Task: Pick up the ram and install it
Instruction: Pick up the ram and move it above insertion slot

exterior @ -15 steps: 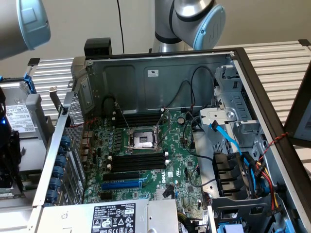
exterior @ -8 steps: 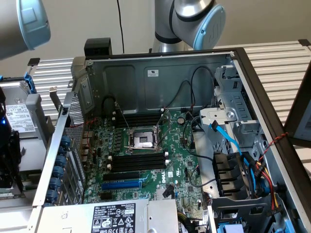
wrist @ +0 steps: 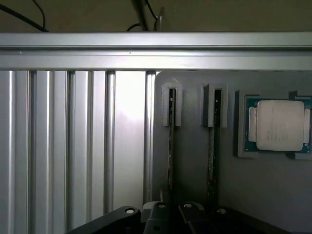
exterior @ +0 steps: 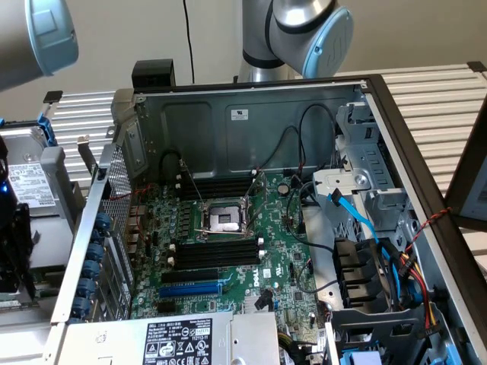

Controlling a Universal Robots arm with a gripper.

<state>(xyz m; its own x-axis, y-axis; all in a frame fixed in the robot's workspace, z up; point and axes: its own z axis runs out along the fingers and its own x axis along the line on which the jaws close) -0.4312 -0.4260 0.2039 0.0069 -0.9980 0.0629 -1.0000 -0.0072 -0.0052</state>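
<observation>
Nearest us in the wrist view, the gripper [wrist: 170, 215] is clenched. The near end of the ram [wrist: 171, 141] runs in between its fingertips, so we judge it pinched by its thin edge while it stands on edge in the grey holder [wrist: 191, 161]. So narrow a hold could slip or let the stick twist, and a crooked pull could bind its far end in the holder's guide [wrist: 171, 105]. The second stick [wrist: 213, 146] stands just beside it and could be knocked. Farther off, a processor [wrist: 279, 125] lies in its own recess.

In the exterior view, the black memory slots [exterior: 217, 252] lie deep in the open case, just beside the processor socket [exterior: 226, 220] with its raised levers. Loose black cables and the case wall [exterior: 228, 125] beyond crowd any approach.
</observation>
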